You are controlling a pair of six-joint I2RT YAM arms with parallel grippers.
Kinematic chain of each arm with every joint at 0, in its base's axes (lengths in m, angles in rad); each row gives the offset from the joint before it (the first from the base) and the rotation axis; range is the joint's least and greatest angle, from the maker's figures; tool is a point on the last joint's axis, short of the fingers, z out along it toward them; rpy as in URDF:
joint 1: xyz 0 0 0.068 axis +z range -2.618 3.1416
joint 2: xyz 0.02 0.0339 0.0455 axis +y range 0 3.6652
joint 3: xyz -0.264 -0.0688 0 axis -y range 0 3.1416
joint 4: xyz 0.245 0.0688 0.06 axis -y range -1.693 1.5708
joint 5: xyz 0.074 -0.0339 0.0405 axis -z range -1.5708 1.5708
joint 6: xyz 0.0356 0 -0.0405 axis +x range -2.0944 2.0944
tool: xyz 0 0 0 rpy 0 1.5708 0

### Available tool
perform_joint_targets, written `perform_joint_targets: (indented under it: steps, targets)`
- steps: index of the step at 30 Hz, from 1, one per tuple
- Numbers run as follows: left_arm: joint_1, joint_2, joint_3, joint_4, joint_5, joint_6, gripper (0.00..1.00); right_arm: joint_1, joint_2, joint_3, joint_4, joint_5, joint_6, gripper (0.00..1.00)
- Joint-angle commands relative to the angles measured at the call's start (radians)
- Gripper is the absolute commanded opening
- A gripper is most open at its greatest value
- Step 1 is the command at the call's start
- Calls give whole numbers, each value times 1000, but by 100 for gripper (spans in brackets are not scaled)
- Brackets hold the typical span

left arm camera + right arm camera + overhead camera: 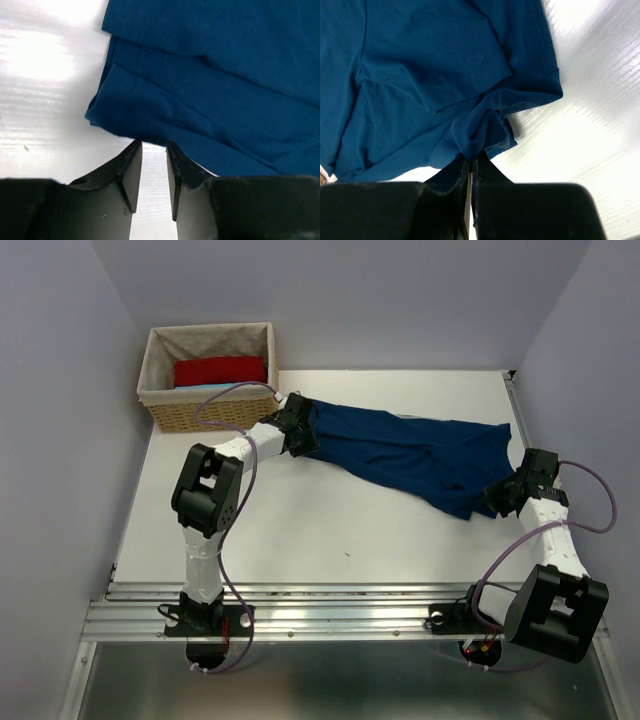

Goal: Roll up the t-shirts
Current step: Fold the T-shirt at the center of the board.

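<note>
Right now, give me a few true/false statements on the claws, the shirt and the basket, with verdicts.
1. The right claw is shut on a fold of the dark navy-blue cloth t-shirt. True.
2. The left claw grips that t-shirt. False: its jaws stand apart with nothing between them, and the shirt's edge lies just ahead.
3. The folded red cloth lies on the white table. False: it sits in the woven wicker basket.
4. The t-shirt lies outside the basket, unrolled. True.
</note>
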Motion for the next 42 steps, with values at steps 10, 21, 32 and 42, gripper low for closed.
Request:
perform_joint_targets:
  steps: [10, 21, 32, 42]
  targets:
    - [-3, 36, 72, 2, -9, -2, 42, -8, -26, -12, 31, -8, -11, 1]
    - [-3, 76, 109, -3, -5, 12, 34, -8, -31, -15, 30, -12, -10, 1]
    - [-3, 48, 123, -26, -28, 17, 0, -8, -35, -10, 23, -8, -11, 1]
    - [-5, -47, 115, -76, -61, 26, 0, -8, -31, -6, 23, -7, -16, 1]
